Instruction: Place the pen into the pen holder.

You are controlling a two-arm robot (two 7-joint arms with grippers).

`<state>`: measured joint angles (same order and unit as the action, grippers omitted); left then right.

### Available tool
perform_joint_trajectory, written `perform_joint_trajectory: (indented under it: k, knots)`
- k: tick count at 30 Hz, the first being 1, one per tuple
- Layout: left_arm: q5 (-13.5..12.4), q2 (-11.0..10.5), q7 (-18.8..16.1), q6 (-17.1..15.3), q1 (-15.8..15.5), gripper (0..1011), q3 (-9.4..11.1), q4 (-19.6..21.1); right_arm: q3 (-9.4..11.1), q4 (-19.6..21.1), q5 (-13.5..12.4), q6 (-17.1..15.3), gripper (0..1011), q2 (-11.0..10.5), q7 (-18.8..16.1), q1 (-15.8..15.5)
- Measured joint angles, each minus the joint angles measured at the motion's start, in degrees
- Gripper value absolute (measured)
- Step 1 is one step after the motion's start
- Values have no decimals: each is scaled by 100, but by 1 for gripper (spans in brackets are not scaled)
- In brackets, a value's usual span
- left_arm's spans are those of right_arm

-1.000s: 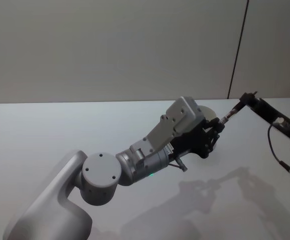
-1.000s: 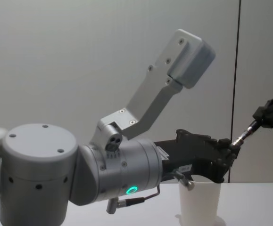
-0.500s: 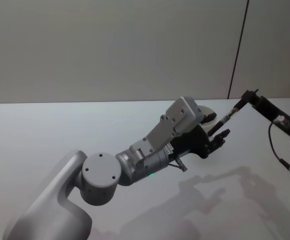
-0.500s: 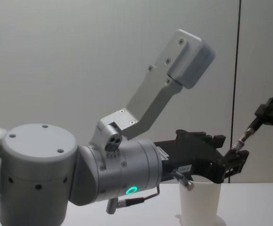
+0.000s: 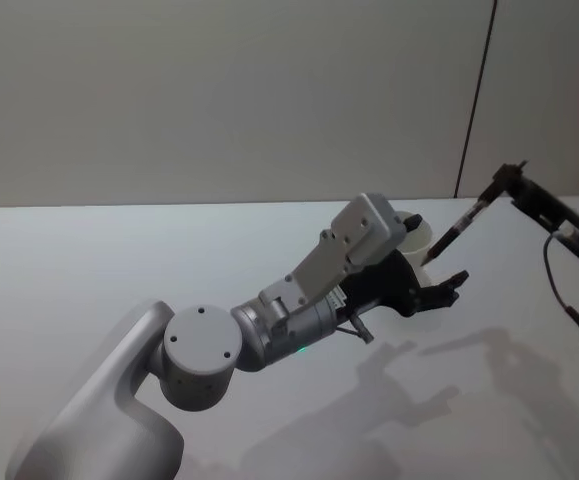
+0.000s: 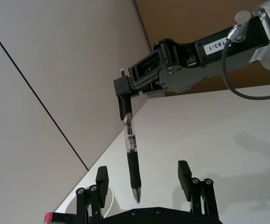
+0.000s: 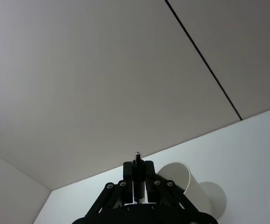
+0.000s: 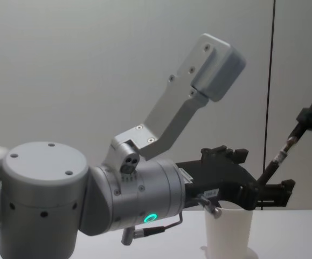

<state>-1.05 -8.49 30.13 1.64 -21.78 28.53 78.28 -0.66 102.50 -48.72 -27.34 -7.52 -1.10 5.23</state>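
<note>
Reaching in, right tool (image 5: pixel 517 178) slants pen (image 5: pixel 456 228) over pen holder (image 8: pixel 228 232).

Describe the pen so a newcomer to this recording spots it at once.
Start at the white table and find the white paper cup by the open left gripper. Slanting above it, the pen hangs from the right gripper: clear barrel, black grip, tip down between the left gripper's fingers.

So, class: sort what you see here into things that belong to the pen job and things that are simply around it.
Belonging to the job:
- pen, held by the right gripper
- pen holder, a white paper cup
- left gripper, jaws open, beside the cup

Simply around:
- white table
- wall behind it
</note>
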Motion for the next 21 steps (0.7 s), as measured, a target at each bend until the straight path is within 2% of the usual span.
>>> perform_joint_trajectory:
  k: [1, 4, 11, 14, 16, 18, 21]
  knots:
    - [0, 0, 0, 0, 0, 974, 0, 0, -5, -19, 45, 37, 153, -19, -36, 9]
    - [0, 0, 0, 0, 0, 1004, 0, 0, -18, -85, 235, 194, 153, -83, -188, 50]
    - [0, 0, 0, 0, 0, 1004, 0, 0, -44, -295, 694, 572, 153, -221, -566, 179]
    - [0, 0, 0, 0, 0, 1004, 0, 0, -57, -483, 946, 806, 153, -306, -849, 305]
    - [0, 0, 0, 0, 0, 1004, 0, 0, -59, -523, 991, 851, 153, -320, -903, 331]
    - [0, 0, 0, 0, 0, 1004, 0, 0, -66, -684, 1169, 1028, 153, -372, -1133, 441]
    - [0, 0, 0, 0, 0, 1004, 0, 0, -73, -829, 1282, 1151, 153, -414, -1318, 541]
